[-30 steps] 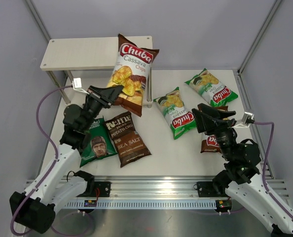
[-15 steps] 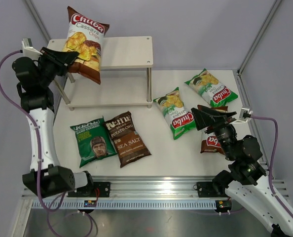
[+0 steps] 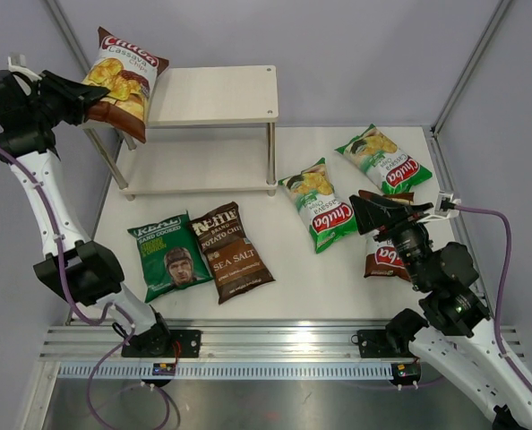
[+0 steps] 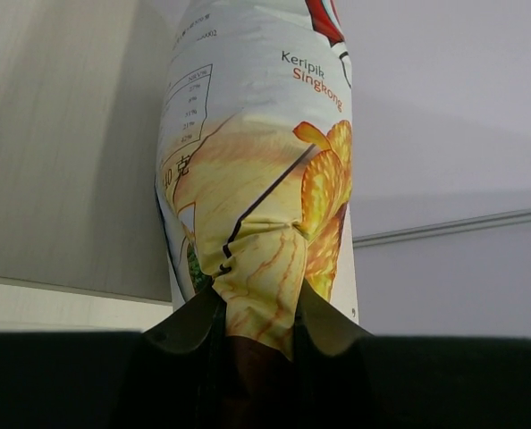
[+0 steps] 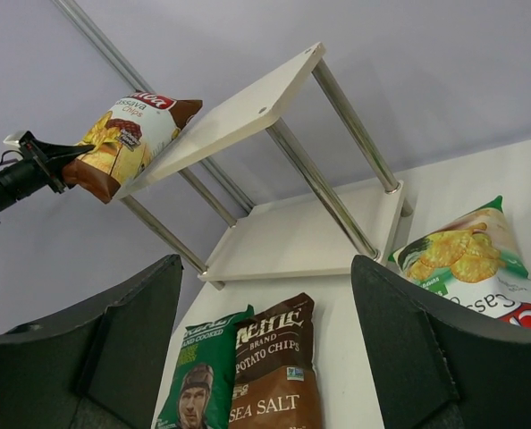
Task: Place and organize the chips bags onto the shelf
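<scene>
Shelf [image 3: 221, 90] boards bare, nothing stowed yet: left gripper [image 3: 94, 98] clamps one brown Chuba bag [image 3: 121, 76] aloft at ten o'clock by the top board's left end, right gripper [image 3: 363, 215] spread empty, five more lying on the table [image 3: 284, 287].

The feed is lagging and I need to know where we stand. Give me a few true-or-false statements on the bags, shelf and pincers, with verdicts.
1. The left pincer is shut on a brown Chuba bag. True.
2. A bag lies on the lower board of the shelf. False: no bag lies on that board.
3. The Kettle bag and the dark green bag lie side by side on the table. True.
4. The right pincer is shut on a green bag. False: it is open and holds nothing; both green Chuba bags lie on the table.
</scene>
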`<state>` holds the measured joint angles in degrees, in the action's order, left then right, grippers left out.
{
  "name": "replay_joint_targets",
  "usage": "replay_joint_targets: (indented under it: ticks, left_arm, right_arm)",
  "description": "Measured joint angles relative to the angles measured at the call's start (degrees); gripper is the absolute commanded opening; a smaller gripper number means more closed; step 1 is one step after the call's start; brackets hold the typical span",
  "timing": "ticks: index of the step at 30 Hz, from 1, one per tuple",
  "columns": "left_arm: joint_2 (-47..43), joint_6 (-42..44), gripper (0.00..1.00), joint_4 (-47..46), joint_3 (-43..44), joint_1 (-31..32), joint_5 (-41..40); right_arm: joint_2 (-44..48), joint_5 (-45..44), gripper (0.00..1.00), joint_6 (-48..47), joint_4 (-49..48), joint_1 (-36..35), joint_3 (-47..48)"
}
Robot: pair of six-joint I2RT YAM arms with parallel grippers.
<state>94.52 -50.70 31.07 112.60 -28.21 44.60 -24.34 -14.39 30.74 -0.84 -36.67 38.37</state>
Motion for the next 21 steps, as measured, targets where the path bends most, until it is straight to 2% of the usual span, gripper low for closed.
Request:
replay_joint_targets:
  ticks: [3, 6, 9, 10, 14, 17, 21]
  left_arm:
    - [3.7, 2.5, 0.15, 4.9, 5.8, -0.9, 0.1]
    - [6.8, 3.8, 0.23, 8.1, 9.6, -1.7, 0.2]
    - [7.7, 4.3, 0.42, 8.9, 10.3, -2.2, 0.2]
    - [7.8, 4.7, 0.51, 9.6, 10.5, -2.4, 0.1]
    - [8.4, 6.2, 0.65, 12.1, 11.9, -3.1, -1.0]
    - [9.2, 7.3, 0.66, 13.6, 13.2, -3.8, -2.3]
    - [9.6, 9.5, 0.54, 16.4, 15.5, -4.6, -5.0]
  right_arm:
    - [0.1, -0.2, 0.84, -0.4, 0.6, 0.0, 0.0]
    - [0.9, -0.5, 0.85, -0.8, 0.9, 0.0, 0.0]
    - [2.4, -1.3, 0.86, -1.2, 2.1, 0.0, 0.0]
    - [2.8, -1.5, 0.86, -1.4, 2.5, 0.0, 0.0]
    - [3.6, -1.7, 0.86, -1.7, 3.4, 0.0, 0.0]
    - [3.6, -1.7, 0.86, -1.7, 3.8, 0.0, 0.0]
    - [3.6, -1.6, 0.87, -1.7, 3.8, 0.0, 0.0]
